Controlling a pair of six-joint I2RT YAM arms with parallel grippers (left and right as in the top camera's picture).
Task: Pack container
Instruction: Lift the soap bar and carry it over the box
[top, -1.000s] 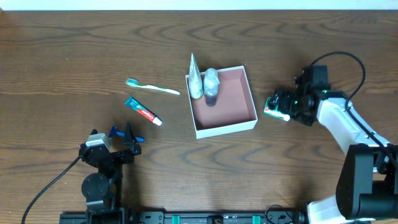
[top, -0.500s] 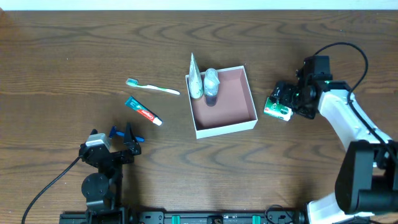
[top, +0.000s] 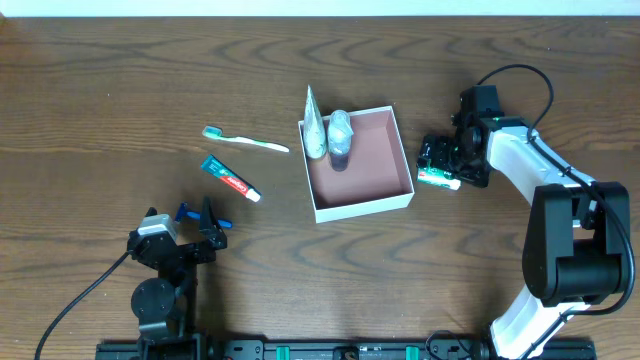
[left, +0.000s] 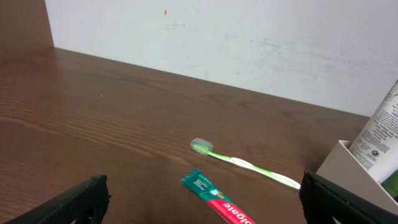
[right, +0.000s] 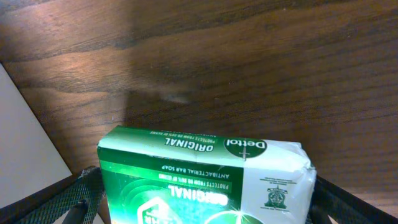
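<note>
R gripper (top: 441, 164), jaws open around Dettol soap carton (right: 205, 174), is now closer to container (top: 364, 207); grasp imminent. L gripper (top: 200, 213) jaws wide.

Overhead top-down; right wrist low; container (top: 375, 155) shared

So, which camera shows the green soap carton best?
The right wrist view: the soap carton fills the frame between the fingers, its print readable. Overhead shows it small, beside the container. The left wrist view misses it.
</note>
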